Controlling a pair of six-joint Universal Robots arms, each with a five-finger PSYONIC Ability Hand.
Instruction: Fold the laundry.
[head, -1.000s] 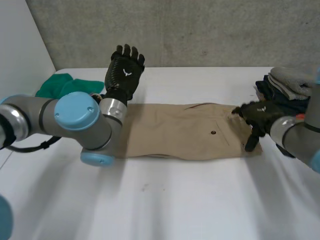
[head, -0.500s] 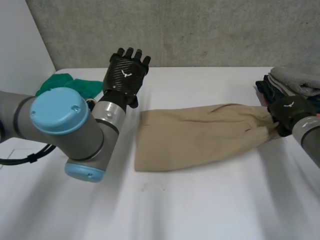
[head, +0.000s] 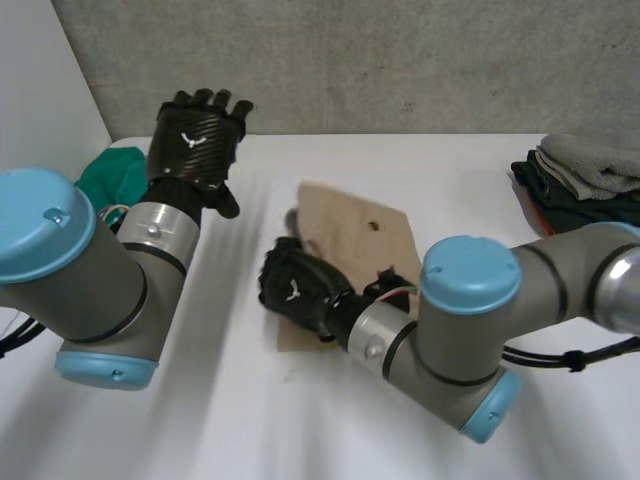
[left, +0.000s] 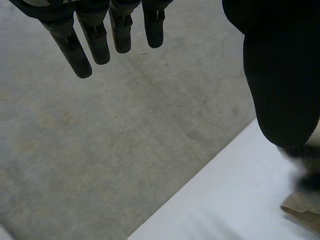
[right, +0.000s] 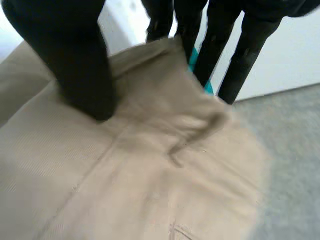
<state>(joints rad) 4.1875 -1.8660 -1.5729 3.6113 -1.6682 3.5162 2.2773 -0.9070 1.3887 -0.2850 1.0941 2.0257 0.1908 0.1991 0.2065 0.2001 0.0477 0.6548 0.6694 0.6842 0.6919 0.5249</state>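
on the white table (head: 460, 190), the right hand (head: 295, 290) pinches the tan pants (head: 350, 232) by an edge; the left hand (head: 195, 140) hangs high, fingers spread.

No words or numbers can be read; the only sign is a small white winged emblem (head: 197, 140) on the back of the left hand (head: 188, 160); the right hand (head: 302, 283) bears one alike.

We count one tan garment (head: 345, 245) at the table's middle, one green cloth (head: 110, 170) at far left, and one stack of folded laundry (head: 585, 175) at far right, all on one white table (head: 450, 160). We count two black hands: the left hand (head: 195, 140) and the right hand (head: 295, 290).
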